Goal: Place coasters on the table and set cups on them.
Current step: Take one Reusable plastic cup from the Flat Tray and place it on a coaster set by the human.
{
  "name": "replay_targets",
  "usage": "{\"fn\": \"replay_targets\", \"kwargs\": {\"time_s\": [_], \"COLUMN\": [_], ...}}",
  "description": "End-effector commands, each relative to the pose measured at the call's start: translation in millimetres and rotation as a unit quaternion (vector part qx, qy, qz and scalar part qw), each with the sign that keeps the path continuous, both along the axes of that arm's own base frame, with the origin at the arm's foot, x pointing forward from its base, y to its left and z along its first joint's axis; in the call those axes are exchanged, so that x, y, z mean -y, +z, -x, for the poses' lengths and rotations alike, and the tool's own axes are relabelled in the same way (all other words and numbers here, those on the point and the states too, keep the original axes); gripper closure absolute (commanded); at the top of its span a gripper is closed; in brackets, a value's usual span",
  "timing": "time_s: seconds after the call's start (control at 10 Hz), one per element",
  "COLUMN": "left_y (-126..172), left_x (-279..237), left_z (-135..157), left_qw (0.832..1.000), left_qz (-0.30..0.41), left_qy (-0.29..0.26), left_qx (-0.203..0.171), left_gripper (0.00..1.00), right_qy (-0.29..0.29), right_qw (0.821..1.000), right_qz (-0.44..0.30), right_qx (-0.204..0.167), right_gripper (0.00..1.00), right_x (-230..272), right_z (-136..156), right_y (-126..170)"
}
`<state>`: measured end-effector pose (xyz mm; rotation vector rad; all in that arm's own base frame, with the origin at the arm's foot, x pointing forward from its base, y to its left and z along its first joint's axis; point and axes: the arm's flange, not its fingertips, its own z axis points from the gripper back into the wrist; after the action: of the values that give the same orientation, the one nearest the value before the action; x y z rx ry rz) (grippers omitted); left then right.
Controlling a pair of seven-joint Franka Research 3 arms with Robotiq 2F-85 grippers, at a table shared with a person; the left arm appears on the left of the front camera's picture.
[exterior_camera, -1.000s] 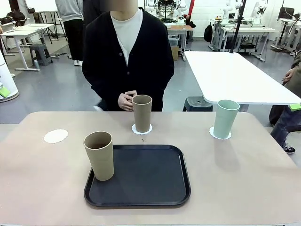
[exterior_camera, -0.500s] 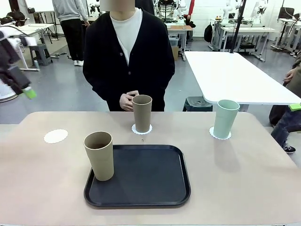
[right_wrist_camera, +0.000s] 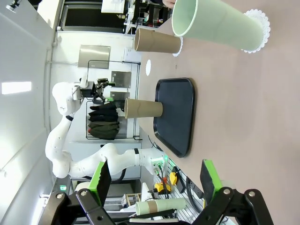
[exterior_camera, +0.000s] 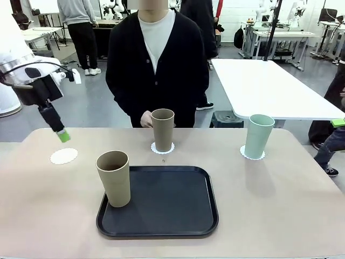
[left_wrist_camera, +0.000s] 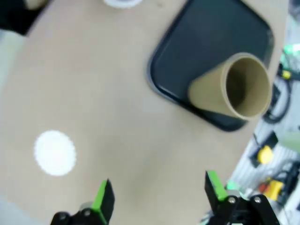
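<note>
Farthest left, the left pincer [exterior_camera: 63, 136] hangs open, apparently empty, near the bare coaster [exterior_camera: 64, 156] on the beige desk [exterior_camera: 280, 205]. One tan cup [exterior_camera: 114, 178] stands on the black tray [exterior_camera: 167, 213]. The middle tan cup [exterior_camera: 163, 129] and the mint cup [exterior_camera: 259, 136] sit on coasters [exterior_camera: 154, 147]. The right pincer [right_wrist_camera: 154, 177] gapes empty. Grey floor [exterior_camera: 81, 108] lies beyond.

1. left arm [exterior_camera: 15, 51]: white, enters from the far left, raised, wrist angled down toward the right.
2. left gripper [left_wrist_camera: 159, 192]: jaws spread wide, empty.
3. right gripper [right_wrist_camera: 154, 177]: jaws spread wide, empty.

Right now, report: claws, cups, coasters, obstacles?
Left claw and right claw open, empty. Middle tan cup and mint cup on coasters. Third cup on tray; left coaster bare. Nothing between them.
</note>
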<state>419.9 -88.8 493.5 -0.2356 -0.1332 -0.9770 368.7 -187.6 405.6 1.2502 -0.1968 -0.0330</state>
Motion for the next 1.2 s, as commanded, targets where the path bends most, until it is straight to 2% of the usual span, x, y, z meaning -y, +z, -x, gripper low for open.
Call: {"fn": "replay_targets", "kwargs": {"time_s": [0.0,0.1,0.6,0.7,0.9,1.0,1.1], "left_y": [8.9,0.0,-0.9,-11.2,-26.1,-31.3,-38.5], "left_x": [-7.2,0.0,-0.3,-5.8,-17.0,-32.5,-48.0], "left_z": [20.4,0.0,4.3,3.8,-11.2,-16.3,-20.0], "left_qw": [0.999,1.000,1.000,0.995,0.978,0.967,0.955], "left_qz": [0.010,0.000,0.000,0.071,0.189,0.235,0.277], "left_qy": [-0.036,0.000,-0.010,-0.075,-0.087,-0.093,-0.096], "left_qx": [-0.008,0.000,-0.004,0.016,0.021,0.036,0.033], "left_gripper": [0.00,0.00,0.00,0.00,0.00,0.00,0.00], "right_qy": [0.003,0.003,0.003,0.003,0.003,0.003,0.003], "right_qw": [1.000,1.000,1.000,1.000,1.000,1.000,1.000], "right_qz": [0.003,0.003,0.003,0.003,0.003,0.003,0.003], "right_qx": [0.000,0.000,0.000,0.000,0.000,0.000,0.000], "right_gripper": [0.00,0.00,0.00,0.00,0.00,0.00,0.00], "right_x": [-0.2,-0.2,-0.2,-0.2,-0.2,-0.2,-0.2], "right_z": [1.1,1.1,1.1,1.1,1.1,1.1,1.1], "right_y": [0.6,0.6,0.6,0.6,0.6,0.6,0.6]}}
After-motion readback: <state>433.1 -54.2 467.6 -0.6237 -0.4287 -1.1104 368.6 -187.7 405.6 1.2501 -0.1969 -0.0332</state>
